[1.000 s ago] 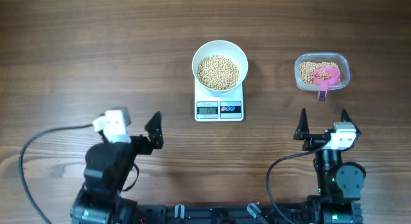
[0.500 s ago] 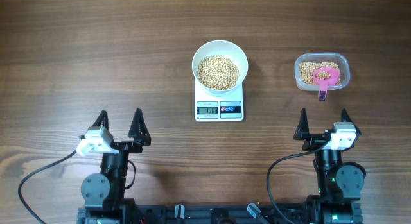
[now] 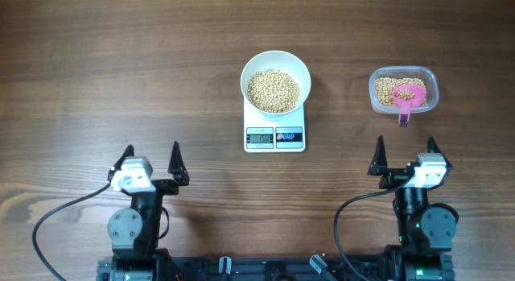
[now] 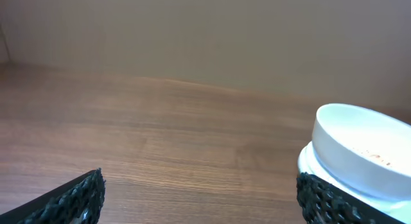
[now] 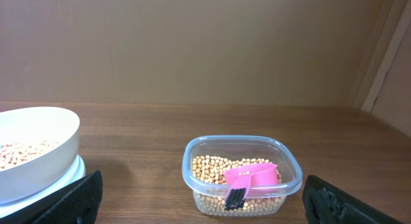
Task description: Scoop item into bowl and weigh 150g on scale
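Inventory of what you have on the wooden table (image 3: 121, 64):

1. Scale (image 3: 275, 137): flat, white and square, at the table's centre, with its display edge turned toward the arms. The digits seem to read 150, but they are too small in the overhead view for you to be sure.
2. Bowl (image 3: 250, 65): round and white, standing upright on the scale and covering most of its platform.
3. Beans (image 3: 273, 90): a loose beige-yellow pile inside the bowl, filling its floor and sitting well below the rim.
4. Clear plastic tub (image 3: 373, 92): to the right of the scale and well apart from it, with a shallow layer of the same beans.
5. Pink scoop (image 3: 406, 96): lying in the tub on the beans, its dark-tipped handle hanging over the tub's near edge.
6. Left gripper (image 3: 152, 150): at the near edge of the table, down-left of the scale. Its jaws are spread wide, hold nothing and touch nothing. From your left wrist camera the bowl sits at the far right.
7. Right gripper (image 3: 405, 142): at the near edge, straight in front of the tub. Its jaws are also spread wide and empty.
8. Black cables (image 3: 56, 212): looping beside each arm base.
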Tool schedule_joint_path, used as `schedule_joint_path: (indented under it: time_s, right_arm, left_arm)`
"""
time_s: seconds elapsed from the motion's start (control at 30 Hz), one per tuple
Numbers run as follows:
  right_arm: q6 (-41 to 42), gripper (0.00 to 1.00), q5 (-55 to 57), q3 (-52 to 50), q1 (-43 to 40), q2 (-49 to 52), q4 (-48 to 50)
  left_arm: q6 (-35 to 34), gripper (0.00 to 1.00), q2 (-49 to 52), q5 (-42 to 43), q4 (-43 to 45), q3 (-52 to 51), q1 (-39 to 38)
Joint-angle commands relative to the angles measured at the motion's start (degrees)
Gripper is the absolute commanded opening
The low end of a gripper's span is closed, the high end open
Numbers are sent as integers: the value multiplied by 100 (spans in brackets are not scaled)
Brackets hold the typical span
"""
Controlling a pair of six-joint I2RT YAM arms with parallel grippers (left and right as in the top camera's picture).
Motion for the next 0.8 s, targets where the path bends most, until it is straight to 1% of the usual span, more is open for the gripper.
schedule_joint_path:
  time_s: [0.0,0.23,0.33,0.77]
  right_arm:
    - [68,100,101,-15,-24,-61,9]
    - [68,100,101,-15,-24,-61,9]
    - [68,100,101,-15,-24,-61,9]
    - [68,100,101,-15,-24,-61,9]
  left_arm:
    - [575,100,-59,-168,-9,-26,46]
    - [573,100,-59,-140,-11,-26,46]
    - [570,100,-57,-7,-24,-26,46]
    - [568,100,-57,-7,-13,-26,46]
